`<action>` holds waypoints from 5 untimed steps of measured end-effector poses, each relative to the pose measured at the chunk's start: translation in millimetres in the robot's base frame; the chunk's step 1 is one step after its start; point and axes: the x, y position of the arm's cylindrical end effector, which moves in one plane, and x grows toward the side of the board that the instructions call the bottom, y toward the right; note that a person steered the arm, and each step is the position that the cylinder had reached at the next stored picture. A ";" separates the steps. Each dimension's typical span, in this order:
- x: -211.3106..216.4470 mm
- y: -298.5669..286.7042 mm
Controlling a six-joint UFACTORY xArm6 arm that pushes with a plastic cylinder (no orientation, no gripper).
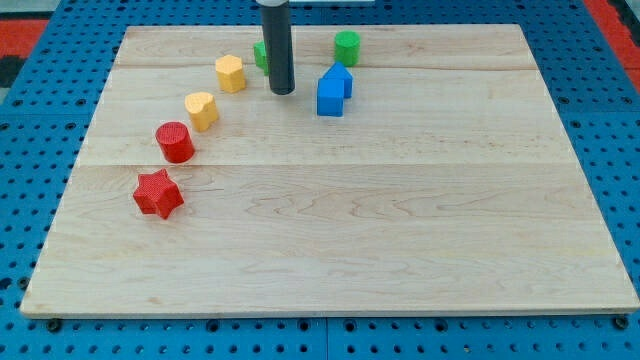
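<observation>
Where the dark rod comes down from the view's top, cut off above by the frame edge: my tip (282, 92) on the wooden board (400, 230), between the yellow hexagon block (230, 73) and the blue cube with a blue triangle block (333, 90) behind it, touching neither. No tool to spread or pinch, only the rod. Behind the rod, mostly hidden, a green block (260, 54), shape impossible to make out. Farther right, a green cylinder (347, 47). Curving toward the view's lower left: yellow heart block (202, 109), red cylinder (175, 142), red star block (158, 193). Around the board, blue pegboard counter (40, 120).
</observation>
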 end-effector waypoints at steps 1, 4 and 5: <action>-3.6 79.6; -6.9 100.4; 9.4 55.9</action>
